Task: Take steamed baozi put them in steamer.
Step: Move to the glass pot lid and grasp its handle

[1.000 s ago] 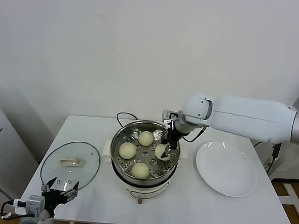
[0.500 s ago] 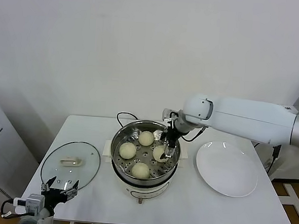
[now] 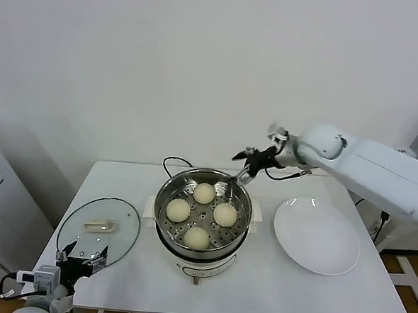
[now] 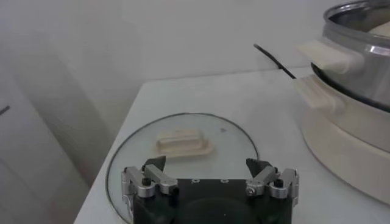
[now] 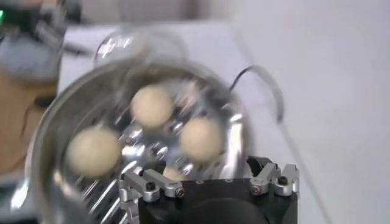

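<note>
Since the earlier frames our right gripper (image 3: 241, 167) has let go of the fourth bun and risen out of the pot; it now hangs above the steamer's (image 3: 166, 196) far right rim with its fingers spread and nothing between them, the arm reaching in from the right. We see all four steamed baozi (image 3: 225, 214) resting on the perforated tray inside the steamer: one toward the back, one on the left, one on the right and one at the front, each apart from its neighbours. In the right wrist view the gripper (image 5: 208, 176) looks down on the steamer (image 5: 42, 146), where three buns show clearly and a fourth peeks out just behind the fingers (image 5: 144, 181); the baozi (image 5: 152, 105) are blurred there. The steamer stands in the middle of the white desk (image 3: 272, 284), its black cord (image 3: 172, 161) curling off behind it. The white plate (image 3: 316, 236) lies to the right of the steamer, bare. The glass lid (image 3: 98, 231) with its cream handle lies flat on the desk to the left. Our left gripper (image 3: 83, 264) waits low at the near left corner, by the lid's near edge, fingers apart and holding nothing; its wrist view shows the same gripper (image 4: 210, 171) over the lid (image 4: 183, 143), with the steamer's (image 4: 359, 73) side beyond.
</note>
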You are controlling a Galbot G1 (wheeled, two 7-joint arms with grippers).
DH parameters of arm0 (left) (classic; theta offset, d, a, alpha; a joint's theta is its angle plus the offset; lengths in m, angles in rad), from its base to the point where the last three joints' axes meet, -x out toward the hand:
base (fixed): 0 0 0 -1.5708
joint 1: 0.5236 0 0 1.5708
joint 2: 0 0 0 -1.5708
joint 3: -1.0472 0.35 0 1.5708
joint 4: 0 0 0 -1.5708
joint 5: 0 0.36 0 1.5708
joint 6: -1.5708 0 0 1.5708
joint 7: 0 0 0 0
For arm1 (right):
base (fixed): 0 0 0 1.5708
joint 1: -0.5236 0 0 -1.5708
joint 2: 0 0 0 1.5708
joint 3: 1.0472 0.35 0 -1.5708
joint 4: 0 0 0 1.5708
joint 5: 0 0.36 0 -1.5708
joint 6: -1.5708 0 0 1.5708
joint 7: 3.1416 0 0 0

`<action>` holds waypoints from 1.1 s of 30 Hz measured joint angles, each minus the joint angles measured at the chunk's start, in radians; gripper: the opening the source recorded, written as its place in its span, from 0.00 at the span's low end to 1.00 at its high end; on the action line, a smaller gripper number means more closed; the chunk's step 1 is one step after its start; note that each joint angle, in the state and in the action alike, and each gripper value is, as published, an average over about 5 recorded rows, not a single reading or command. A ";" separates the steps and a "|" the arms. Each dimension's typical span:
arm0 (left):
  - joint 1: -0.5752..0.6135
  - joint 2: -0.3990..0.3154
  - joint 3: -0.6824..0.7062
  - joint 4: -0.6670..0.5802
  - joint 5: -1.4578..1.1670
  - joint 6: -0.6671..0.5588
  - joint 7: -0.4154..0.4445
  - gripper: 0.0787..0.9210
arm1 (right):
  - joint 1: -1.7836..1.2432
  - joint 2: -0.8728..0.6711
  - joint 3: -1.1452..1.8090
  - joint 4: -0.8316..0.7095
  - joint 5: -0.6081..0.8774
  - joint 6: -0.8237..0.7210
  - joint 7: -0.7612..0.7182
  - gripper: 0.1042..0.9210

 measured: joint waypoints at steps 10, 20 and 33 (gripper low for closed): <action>-0.015 0.013 -0.003 0.013 -0.022 -0.010 -0.004 0.88 | -0.494 -0.041 0.551 0.024 -0.046 0.161 0.200 0.88; -0.015 0.029 -0.003 0.030 -0.011 -0.032 0.006 0.88 | -0.933 0.043 1.030 0.074 -0.186 0.256 0.352 0.88; -0.008 0.033 0.013 0.078 0.237 -0.144 0.036 0.88 | -1.339 0.253 1.476 0.110 -0.398 0.341 0.362 0.88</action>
